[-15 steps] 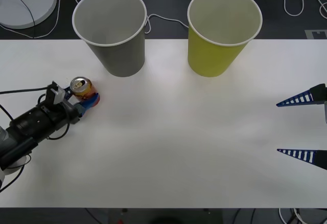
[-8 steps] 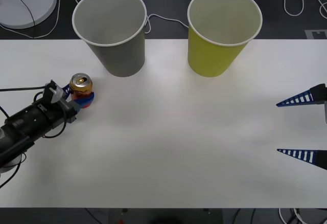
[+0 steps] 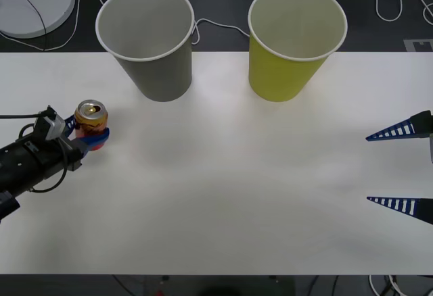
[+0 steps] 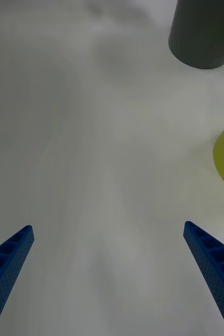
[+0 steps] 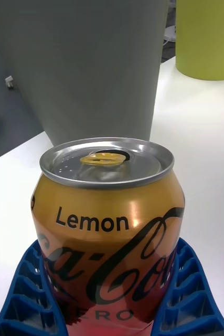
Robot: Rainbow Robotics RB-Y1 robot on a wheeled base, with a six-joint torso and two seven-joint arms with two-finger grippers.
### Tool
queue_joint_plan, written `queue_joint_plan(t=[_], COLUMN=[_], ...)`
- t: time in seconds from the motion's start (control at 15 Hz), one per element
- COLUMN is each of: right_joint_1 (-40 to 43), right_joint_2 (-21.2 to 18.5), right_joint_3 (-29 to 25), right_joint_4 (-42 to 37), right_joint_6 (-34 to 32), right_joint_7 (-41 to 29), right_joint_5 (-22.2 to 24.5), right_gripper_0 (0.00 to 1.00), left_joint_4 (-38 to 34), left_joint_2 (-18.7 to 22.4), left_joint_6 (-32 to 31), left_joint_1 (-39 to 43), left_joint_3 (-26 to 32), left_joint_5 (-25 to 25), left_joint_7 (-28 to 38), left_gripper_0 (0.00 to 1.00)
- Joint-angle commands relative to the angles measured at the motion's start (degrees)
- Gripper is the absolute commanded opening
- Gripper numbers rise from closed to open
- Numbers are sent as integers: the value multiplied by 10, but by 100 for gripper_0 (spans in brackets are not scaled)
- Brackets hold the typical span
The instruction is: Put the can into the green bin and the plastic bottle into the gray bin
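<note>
At the frame's left, the can (image 3: 90, 117) is clamped by the left gripper (image 3: 86, 134); both bins are seen empty. The right gripper (image 3: 399, 167) is held wide open.

The white counter (image 3: 223, 194) carries two bins. The can (image 3: 90, 124) is held upright in the air near its left edge, clasped between the blue fingers of the left claw (image 3: 86, 136). The gray bin (image 3: 147, 39) stands at the back edge, beyond that claw and a little to its right. The green bin (image 3: 295, 39) stands beside the gray one, well beyond the right claw (image 3: 400, 167).
</note>
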Motion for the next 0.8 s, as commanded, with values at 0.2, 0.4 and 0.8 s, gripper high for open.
queue_joint_plan(t=[0.2,0.4,0.8], right_joint_1=[0,0,0], right_joint_2=[0,0,0], right_joint_3=[0,0,0], right_joint_4=[0,0,0], right_joint_6=[0,0,0], right_joint_7=[0,0,0], right_joint_5=[0,0,0], right_gripper_0=[100,100,100], left_joint_4=[-82,-117,-208], left_joint_2=[81,142,242], left_joint_6=[-39,-70,-112], left_joint_1=[26,26,25], left_joint_3=[-2,-2,-3], left_joint_5=[-28,-30,-77], left_joint_7=[156,243,384], left_gripper_0=[0,0,0])
